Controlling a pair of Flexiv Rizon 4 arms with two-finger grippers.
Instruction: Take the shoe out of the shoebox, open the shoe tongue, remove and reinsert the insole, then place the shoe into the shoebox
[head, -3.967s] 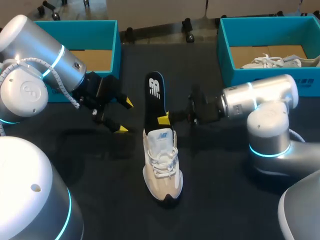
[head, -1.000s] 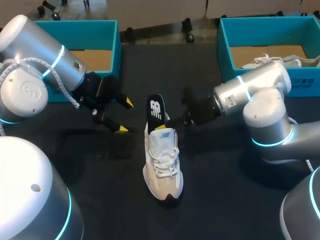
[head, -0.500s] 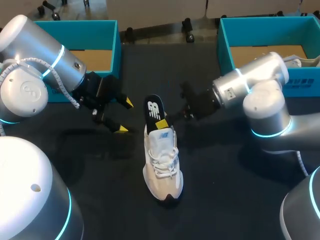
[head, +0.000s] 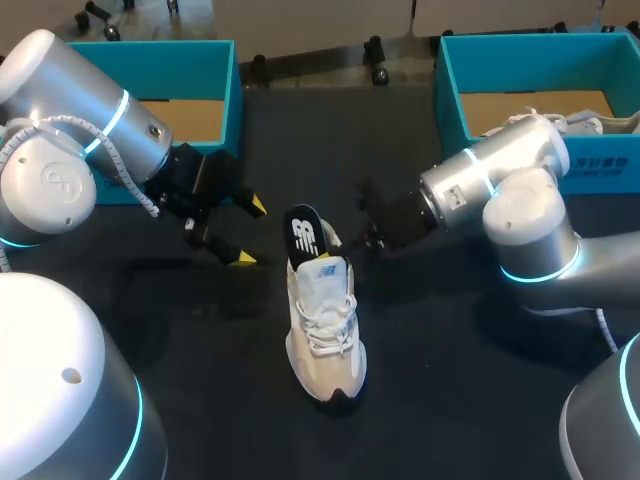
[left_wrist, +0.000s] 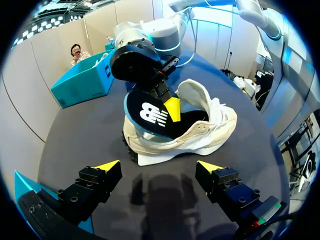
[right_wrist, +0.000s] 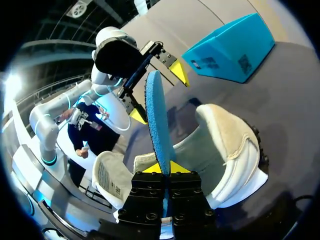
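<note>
A cream sneaker (head: 325, 325) stands on the dark table, toe toward the front edge. A black insole (head: 304, 234) with a white logo sticks up out of its heel opening, its front end down inside the shoe. My right gripper (head: 332, 241) is shut on the insole's edge at the heel; in the right wrist view the blue underside of the insole (right_wrist: 157, 117) rises from between the closed yellow tips of that gripper (right_wrist: 164, 168). My left gripper (head: 247, 232) hangs open to the left of the shoe, apart from it, its fingers (left_wrist: 106, 166) spread wide with nothing between them.
A teal shoebox (head: 215, 62) stands at the back left behind my left arm. A second teal box (head: 450, 90) at the back right holds another pale shoe (head: 540, 124). Bare table lies in front of and beside the sneaker.
The right gripper has shut on the insole and pushed it lower into the shoe, so less of it sticks out. The left arm has kept still.
</note>
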